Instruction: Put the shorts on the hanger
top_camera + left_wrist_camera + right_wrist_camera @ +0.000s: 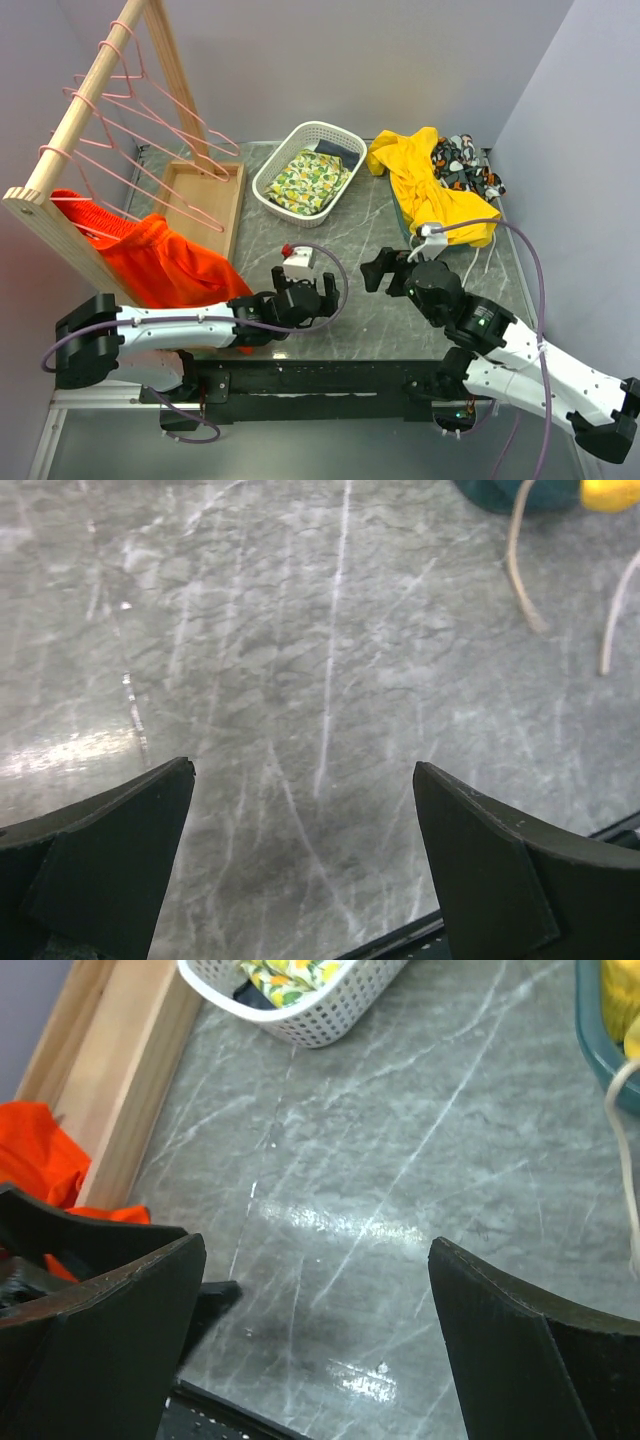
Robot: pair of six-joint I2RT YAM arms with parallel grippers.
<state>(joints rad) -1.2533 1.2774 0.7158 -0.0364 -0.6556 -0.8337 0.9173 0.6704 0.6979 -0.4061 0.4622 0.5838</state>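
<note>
The bright orange-red shorts (pixel 150 262) hang at the near left end of the wooden rack (pixel 95 75). A pink hanger wire (pixel 100 203) runs into their waistband. Several more pink hangers (pixel 150 120) hang along the rail. An edge of the shorts also shows in the right wrist view (pixel 40 1160). My left gripper (pixel 325 290) is open and empty over bare table, to the right of the shorts; its wrist view (pixel 303 767) shows only marble between the jaws. My right gripper (pixel 378 270) is open and empty, facing the left one (pixel 316 1243).
A white basket (pixel 285 150) (pixel 330 1015) holds a lemon-print cloth. A yellow garment (pixel 430 185) lies over a teal bin (pixel 600 1050), with white cords (pixel 520 560) trailing. A patterned cloth (pixel 465 165) is at back right. A wooden tray (pixel 200 195) forms the rack's base.
</note>
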